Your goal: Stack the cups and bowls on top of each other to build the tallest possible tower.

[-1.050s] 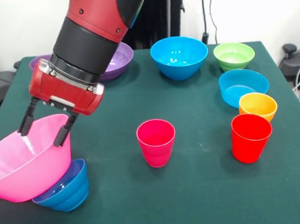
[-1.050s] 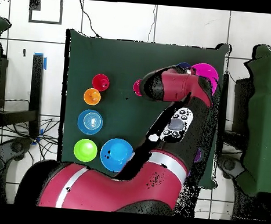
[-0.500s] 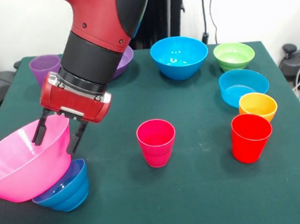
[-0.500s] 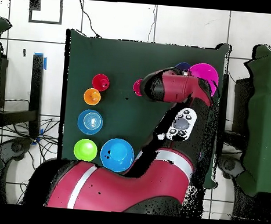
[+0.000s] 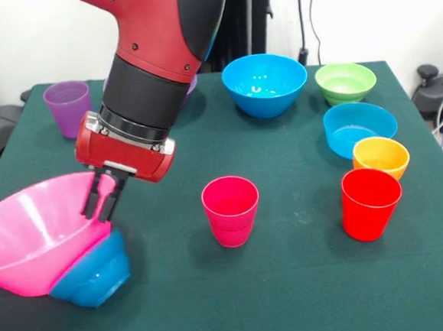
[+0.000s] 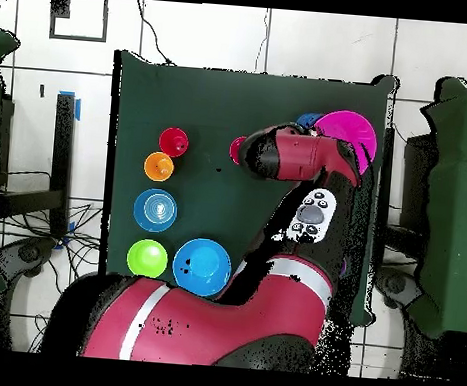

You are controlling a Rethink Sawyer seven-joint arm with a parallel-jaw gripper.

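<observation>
No brand marks, labels or writing legible on any item.

Gripper (image 5: 103, 203) is at the right rim of the huge pink bowl (image 5: 35, 234); its fingers (image 5: 94, 201) are drawn close together and clamp the bowl's wall. The pink bowl is tilted, opening up and toward the camera, its lower side leaning on the small dark blue bowl (image 5: 95, 271), which lies tipped on the green table (image 5: 292, 282) at front left. Nothing seen inside the pink bowl.

Magenta-pink cup (image 5: 231, 210) stands upright mid-table, empty. Red cup (image 5: 371, 203) is upright at right, just in front of the small orange bowl (image 5: 380, 157). Behind those: cyan bowl (image 5: 359, 128), green bowl (image 5: 345, 82), large blue bowl (image 5: 265, 84), each apart, upright, empty. Translucent purple cup (image 5: 68, 107) stands far left. Purple bowl (image 5: 189, 84) is mostly hidden behind the arm.

Overhead: pink bowl (image 6: 350, 130) at table edge, arm covering part of it.
</observation>
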